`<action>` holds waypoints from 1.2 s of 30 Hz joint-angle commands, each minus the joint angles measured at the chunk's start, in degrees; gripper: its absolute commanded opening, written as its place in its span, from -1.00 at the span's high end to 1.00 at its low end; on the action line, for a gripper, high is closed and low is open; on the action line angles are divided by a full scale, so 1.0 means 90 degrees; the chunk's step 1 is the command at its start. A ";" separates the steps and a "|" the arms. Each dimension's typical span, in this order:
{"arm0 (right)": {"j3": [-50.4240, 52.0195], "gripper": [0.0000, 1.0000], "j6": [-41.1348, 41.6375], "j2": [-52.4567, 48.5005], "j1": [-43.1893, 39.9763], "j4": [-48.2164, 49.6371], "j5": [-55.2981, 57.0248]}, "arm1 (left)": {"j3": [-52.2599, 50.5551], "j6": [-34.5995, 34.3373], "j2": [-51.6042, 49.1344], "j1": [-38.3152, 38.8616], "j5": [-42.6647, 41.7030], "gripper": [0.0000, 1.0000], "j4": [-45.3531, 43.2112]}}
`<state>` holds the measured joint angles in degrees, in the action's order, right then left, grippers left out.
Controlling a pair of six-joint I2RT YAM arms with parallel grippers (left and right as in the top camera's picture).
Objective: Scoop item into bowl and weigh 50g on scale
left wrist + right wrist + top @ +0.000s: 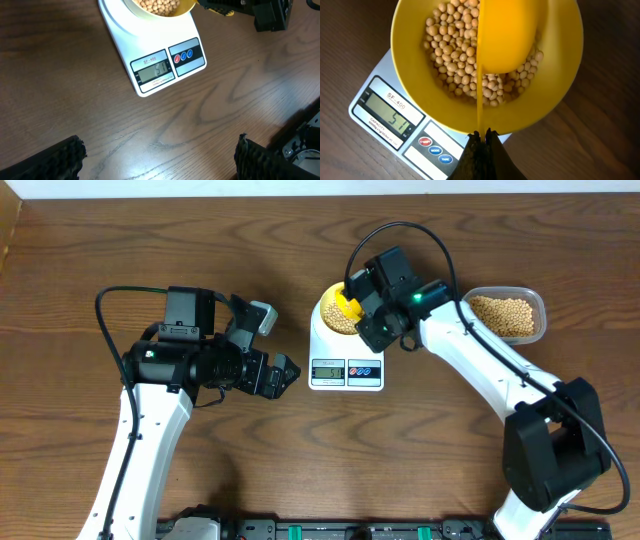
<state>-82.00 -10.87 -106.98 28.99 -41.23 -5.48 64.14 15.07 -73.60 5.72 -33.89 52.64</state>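
Note:
The white scale (pixel 346 360) stands mid-table with the pale yellow bowl (pixel 338 312) on its platform. Tan beans (pixel 455 55) lie in the bowl (pixel 415 95), and the scale's display (pixel 390 112) reads 51. My right gripper (pixel 482 134) is shut on the thin handle of a bright yellow scoop (pixel 507 35), which hangs turned on its side over the bowl. My left gripper (pixel 278 345) hovers open over bare table left of the scale, nothing between its fingers (pixel 60 160). In the left wrist view the scale (pixel 155 65) lies ahead of the open left gripper (pixel 160 145).
A clear plastic tub (pixel 505 315) holding more beans stands at the right, behind my right arm. Around the scale is bare brown wooden tabletop (pixel 420 440). A black rail (pixel 330 530) runs along the near edge.

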 commanded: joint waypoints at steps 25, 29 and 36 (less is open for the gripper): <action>-0.0095 0.98 -0.0112 -0.0092 0.0124 0.0056 0.0211 | -0.0034 0.0036 -0.0024 -0.0032 0.0053 -0.96 0.0019; -0.0092 0.98 -0.0168 -0.0119 0.0168 0.0002 0.0211 | -0.0034 0.0036 -0.0024 -0.0032 0.0056 -0.95 0.0019; -0.0095 0.98 -0.0180 -0.0119 0.0206 -0.0041 0.0209 | -0.0034 0.0036 -0.0024 -0.0032 0.0056 -0.95 0.0019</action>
<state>-82.00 -11.60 -107.20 30.57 -41.21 -3.05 64.16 15.07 -73.60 5.72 -33.89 52.64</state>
